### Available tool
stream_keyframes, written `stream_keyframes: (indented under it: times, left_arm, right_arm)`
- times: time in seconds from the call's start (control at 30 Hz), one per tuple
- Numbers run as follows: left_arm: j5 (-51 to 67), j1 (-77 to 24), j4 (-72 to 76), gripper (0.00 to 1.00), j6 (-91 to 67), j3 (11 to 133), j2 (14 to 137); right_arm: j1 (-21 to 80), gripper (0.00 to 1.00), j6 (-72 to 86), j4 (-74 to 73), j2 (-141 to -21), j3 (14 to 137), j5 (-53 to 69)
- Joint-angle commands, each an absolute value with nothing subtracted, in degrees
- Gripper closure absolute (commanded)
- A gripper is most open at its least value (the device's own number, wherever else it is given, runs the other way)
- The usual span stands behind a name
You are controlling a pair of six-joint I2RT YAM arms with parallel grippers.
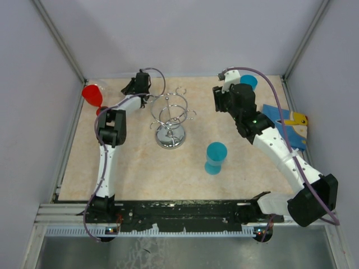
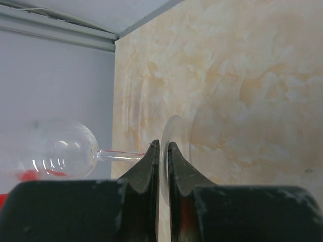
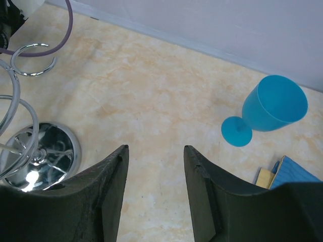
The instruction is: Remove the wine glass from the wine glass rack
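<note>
The clear wine glass point(image 2: 60, 148) lies on its side in the air, its bowl pointing at the left wall. My left gripper point(image 2: 162, 146) is shut on the glass's round foot point(image 2: 176, 132), thin edge between the jaws. In the top view that gripper point(image 1: 133, 87) is at the back left, well left of the wine glass rack point(image 1: 170, 115). The chrome rack stands mid-table on its shiny round base point(image 3: 43, 156), and no glass shows on its hooks. My right gripper point(image 3: 155, 151) hangs open over bare table right of the rack, nothing between its fingers.
A red goblet point(image 1: 92, 95) sits by the left wall, just beyond the held glass. One blue goblet point(image 1: 215, 157) stands front right of the rack and another blue cup point(image 1: 248, 82) at the back right. A blue and yellow board point(image 1: 286, 120) lies at the right edge.
</note>
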State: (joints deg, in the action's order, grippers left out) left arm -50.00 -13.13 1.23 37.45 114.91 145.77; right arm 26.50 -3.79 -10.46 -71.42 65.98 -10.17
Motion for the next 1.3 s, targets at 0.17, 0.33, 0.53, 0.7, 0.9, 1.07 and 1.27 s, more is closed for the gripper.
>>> stream_keyframes:
  times: [0.17,0.33,0.53,0.7,0.9,1.07,1.27]
  left_arm:
    - [-49.94,-12.39,2.90,1.00,40.41,113.86,146.83]
    - [-49.66,-12.56,2.61,1.00,40.45,113.84,147.73]
    - [-48.76,-13.21,1.58,0.99,39.15,114.24,148.78]
    - [-47.79,-13.95,0.31,0.96,38.24,114.72,150.10]
    - [-46.60,-14.81,-1.67,0.91,36.11,116.28,151.12]
    - [-45.53,-15.95,-2.54,0.88,35.52,116.81,152.05]
    - [-44.75,-16.86,-3.22,0.85,35.24,117.34,153.37]
  right_arm:
    - [26.54,0.51,-3.89,-6.81,-69.83,65.87,-10.40]
    - [26.54,0.52,-4.04,-6.77,-69.79,65.84,-10.61]
    - [26.54,0.51,-4.13,-6.61,-69.83,65.77,-10.63]
    - [26.54,0.51,-4.30,-6.48,-69.98,65.65,-10.72]
    - [26.54,0.51,-4.48,-6.16,-70.21,65.49,-10.72]
    - [26.54,0.51,-4.57,-6.13,-70.23,65.48,-10.65]
    - [26.54,0.51,-4.72,-5.89,-70.22,65.26,-10.82]
